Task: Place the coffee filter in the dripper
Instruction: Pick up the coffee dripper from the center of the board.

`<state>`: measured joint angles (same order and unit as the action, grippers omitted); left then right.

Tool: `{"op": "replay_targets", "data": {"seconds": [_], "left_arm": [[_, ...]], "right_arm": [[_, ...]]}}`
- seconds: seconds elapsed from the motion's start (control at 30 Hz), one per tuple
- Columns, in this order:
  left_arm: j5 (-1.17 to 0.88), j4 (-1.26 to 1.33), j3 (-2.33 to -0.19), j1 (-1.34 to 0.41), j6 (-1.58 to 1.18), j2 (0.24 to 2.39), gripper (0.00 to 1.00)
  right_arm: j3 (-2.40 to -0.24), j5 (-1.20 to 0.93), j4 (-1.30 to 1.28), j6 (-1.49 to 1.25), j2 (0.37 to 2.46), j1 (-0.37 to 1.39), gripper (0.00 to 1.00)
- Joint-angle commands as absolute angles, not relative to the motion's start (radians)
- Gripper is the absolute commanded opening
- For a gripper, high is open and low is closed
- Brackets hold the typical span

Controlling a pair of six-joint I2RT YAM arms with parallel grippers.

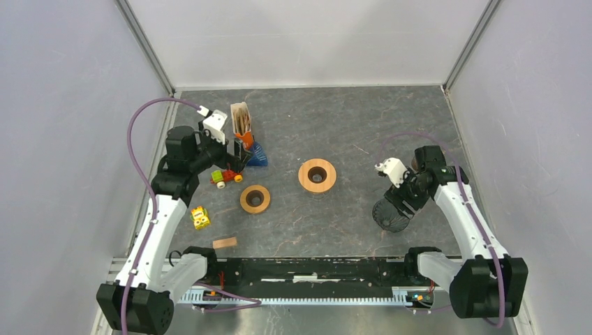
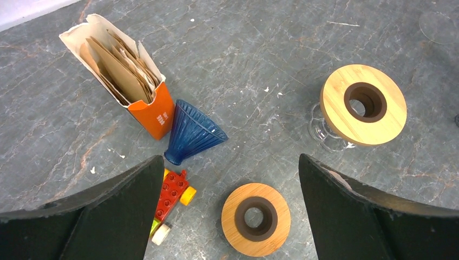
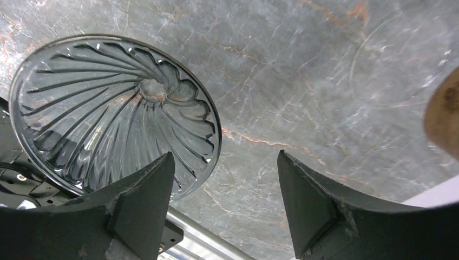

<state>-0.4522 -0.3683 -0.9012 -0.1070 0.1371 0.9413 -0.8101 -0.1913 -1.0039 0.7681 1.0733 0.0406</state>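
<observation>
From above, the left gripper (image 1: 234,160) hangs over the back left of the desk (image 1: 349,125), next to the box (image 1: 241,120) of filters (image 1: 240,115). The blue dripper (image 1: 257,155) lies on its side, right beside the box. A toy car (image 1: 225,176) sits just in front of them. A yellow block (image 1: 200,218) and a wood block (image 1: 225,243) lie nearer the arm bases. Mid-desk are two wooden rings, the small ring (image 1: 255,199) and the large ring (image 1: 317,175). On the right, the right gripper (image 1: 396,206) hovers at the glass dripper (image 1: 388,216).

The left wrist view shows the left gripper (image 2: 230,162) released, with its jaws wide apart and nothing between them. The filters (image 2: 122,70) stand upright in the box (image 2: 154,116), which is open at the top. The blue dripper (image 2: 192,132) rests with its narrow end toward the toy car (image 2: 173,195). The small ring (image 2: 255,219) lies flat, and the large ring (image 2: 364,104) sits on a clear glass stand.

In the right wrist view the right gripper (image 3: 224,157) is also released, with desk (image 3: 303,81) and part of the glass dripper showing between its jaws. The glass dripper (image 3: 108,108) is tilted, its ribbed inside facing the camera. Its rim runs behind the left-hand finger (image 3: 141,211), and I cannot tell whether they touch.
</observation>
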Motion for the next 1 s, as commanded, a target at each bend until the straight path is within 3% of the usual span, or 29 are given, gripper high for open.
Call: {"op": "replay_targets", "data": {"seconds": [0.0,0.23,0.57,0.93,0.97], "left_arm": [[-0.488,-0.321,-0.888,-0.109,0.121,0.922,1.00],[-0.491,-0.315,-0.880,-0.111,0.121,0.899,1.00],[-0.487,-0.329,-0.871,-0.110,0.141,0.883,1.00],[-0.506,-0.324,-0.878,-0.113,0.131,0.889,1.00],[-0.511,-0.334,-0.884,-0.115,0.144,0.895,1.00]], "right_arm": [[-0.781,-0.288,-1.010,0.846,1.106,-0.018,0.73],[-0.785,-0.417,-1.032,0.876,1.185,-0.069,0.50],[-0.794,-0.429,-1.018,0.855,1.186,-0.074,0.43],[-0.922,-0.537,-1.080,0.841,1.232,-0.074,0.00],[-0.946,-0.562,-1.091,0.838,1.238,-0.074,0.00]]}}
